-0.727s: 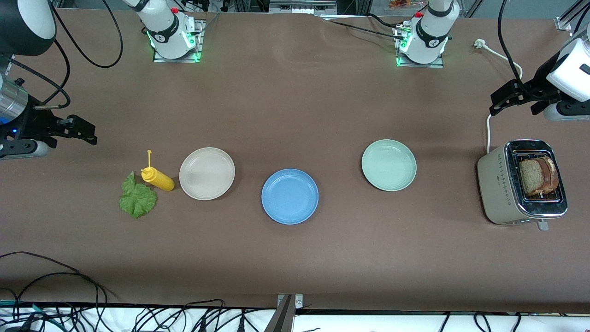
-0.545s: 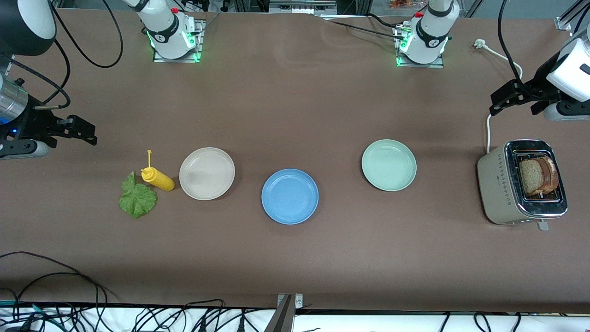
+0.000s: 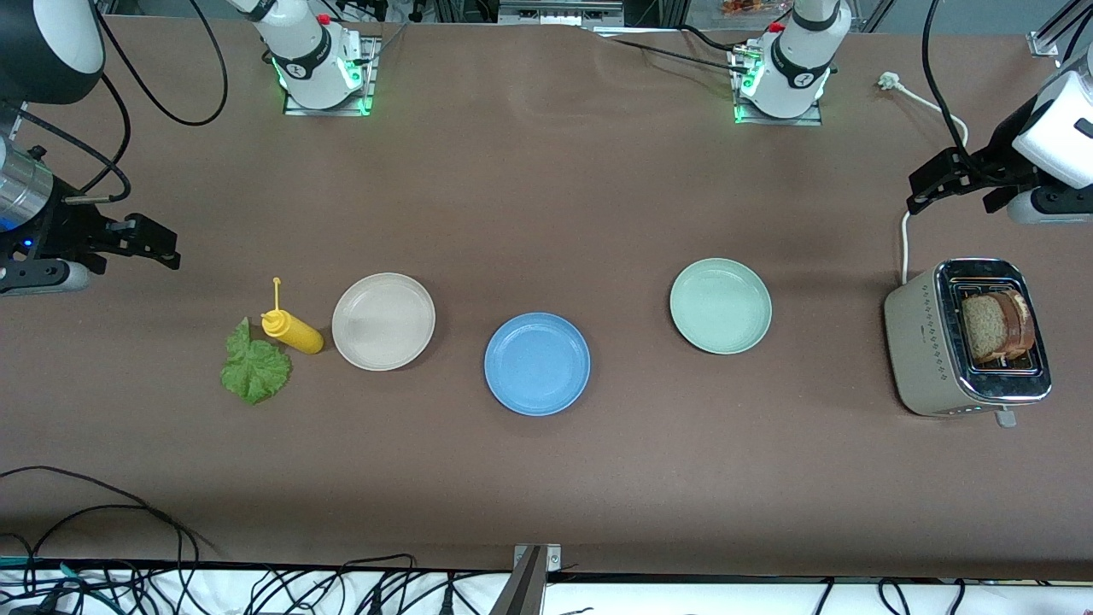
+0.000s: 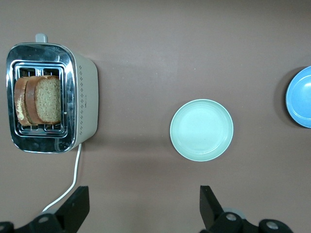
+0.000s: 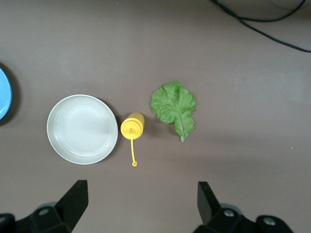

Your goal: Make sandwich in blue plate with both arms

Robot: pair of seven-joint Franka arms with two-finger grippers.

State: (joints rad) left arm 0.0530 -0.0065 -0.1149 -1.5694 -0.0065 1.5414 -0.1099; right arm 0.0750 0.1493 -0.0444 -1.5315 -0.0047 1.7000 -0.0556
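Note:
The blue plate (image 3: 537, 364) (image 4: 300, 97) (image 5: 3, 94) lies bare mid-table; no made sandwich is in view. Two brown bread slices (image 3: 990, 325) (image 4: 41, 99) stand in the toaster (image 3: 926, 342) (image 4: 82, 97) at the left arm's end. A green lettuce leaf (image 3: 254, 369) (image 5: 174, 104) lies flat on the table toward the right arm's end. My left gripper (image 3: 949, 198) (image 4: 143, 204) hovers open and holds nothing, over bare table beside the toaster. My right gripper (image 3: 158, 243) (image 5: 141, 196) hangs open with nothing in it, over bare table beside the lettuce.
A yellow squeeze bottle (image 3: 293, 331) (image 5: 132, 127) lies between the lettuce and a beige plate (image 3: 383, 321) (image 5: 82, 129). A pale green plate (image 3: 721, 306) (image 4: 201, 130) sits between the blue plate and the toaster. The toaster's white cord (image 3: 905, 239) runs toward the bases. Cables (image 3: 102, 512) trail over the near edge.

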